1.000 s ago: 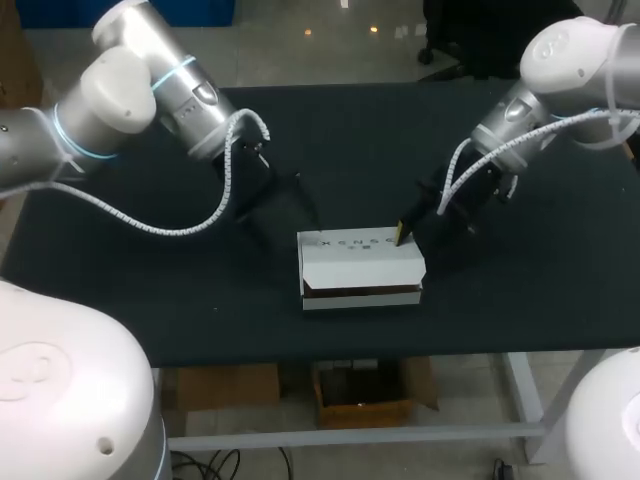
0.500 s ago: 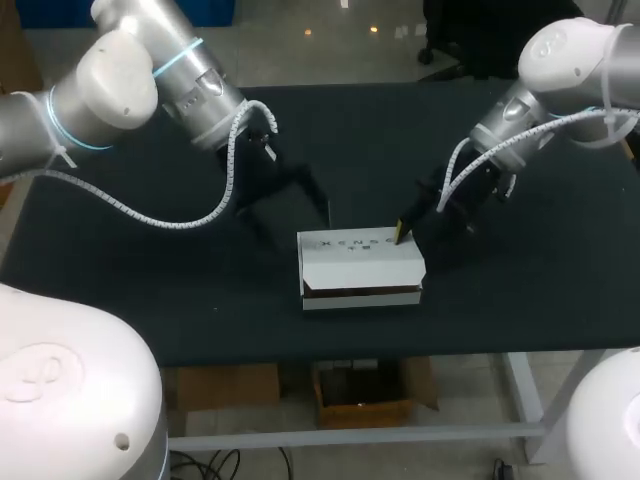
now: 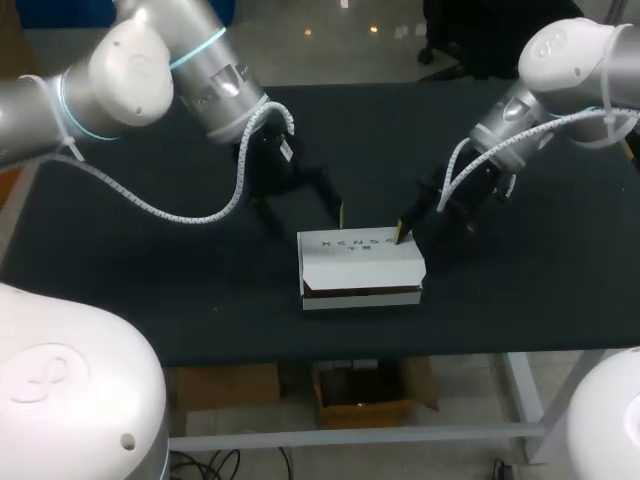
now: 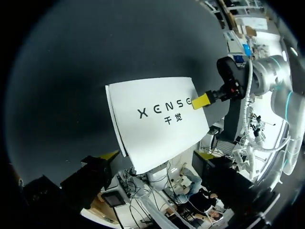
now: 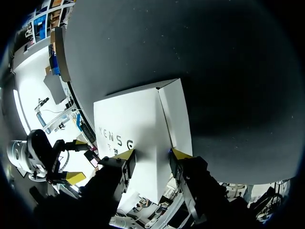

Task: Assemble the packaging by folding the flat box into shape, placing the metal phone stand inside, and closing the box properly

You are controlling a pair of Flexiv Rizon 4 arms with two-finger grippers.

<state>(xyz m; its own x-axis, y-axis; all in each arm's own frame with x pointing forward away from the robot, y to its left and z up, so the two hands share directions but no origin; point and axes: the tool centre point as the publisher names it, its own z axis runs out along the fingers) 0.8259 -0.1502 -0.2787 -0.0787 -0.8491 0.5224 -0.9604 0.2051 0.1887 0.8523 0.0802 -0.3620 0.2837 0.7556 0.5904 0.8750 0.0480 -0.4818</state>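
The box [image 3: 360, 262] lies mid-bench [image 3: 150, 290], its long axis running 9 to 3 o'clock. Our right gripper [image 5: 152, 154] is clamped on its 1 o'clock corner, one finger on the top face and one on the end face. Our left gripper [image 3: 308, 222] hangs spread and empty just off the 11 o'clock corner, so the box lies toward 5 o'clock from it. A dark gap shows along the 6 o'clock side, and we judge the free left arm is the one to press the lid down.
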